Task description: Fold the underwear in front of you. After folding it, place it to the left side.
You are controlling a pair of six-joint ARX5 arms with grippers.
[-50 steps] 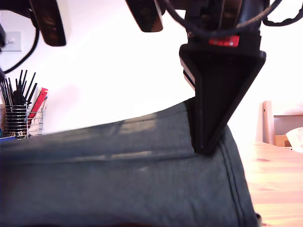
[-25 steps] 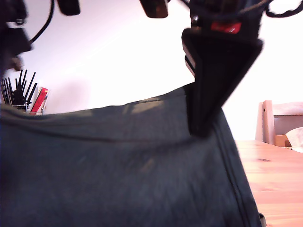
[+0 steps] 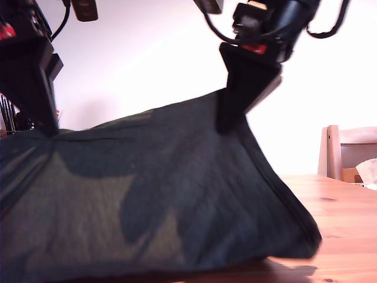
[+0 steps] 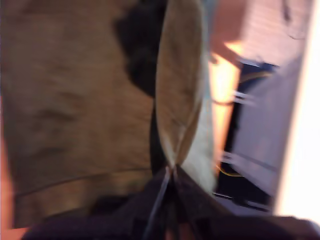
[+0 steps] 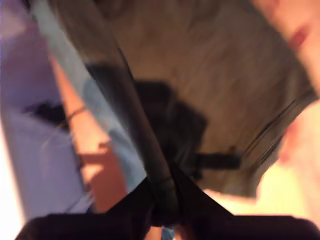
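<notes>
Pale wall, wooden table (image 3: 347, 200). The underwear (image 3: 177, 194) hangs lifted over the table, near camera, both grippers pinching its top edge. Keep corners level, cloth taut, lower evenly.

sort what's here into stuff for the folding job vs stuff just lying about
For the job: underwear, held up off the table; my first gripper and my second gripper, each shut on an edge of it.

Lying about: a chair at the exterior view's right; dark utensils at its left edge.
</notes>
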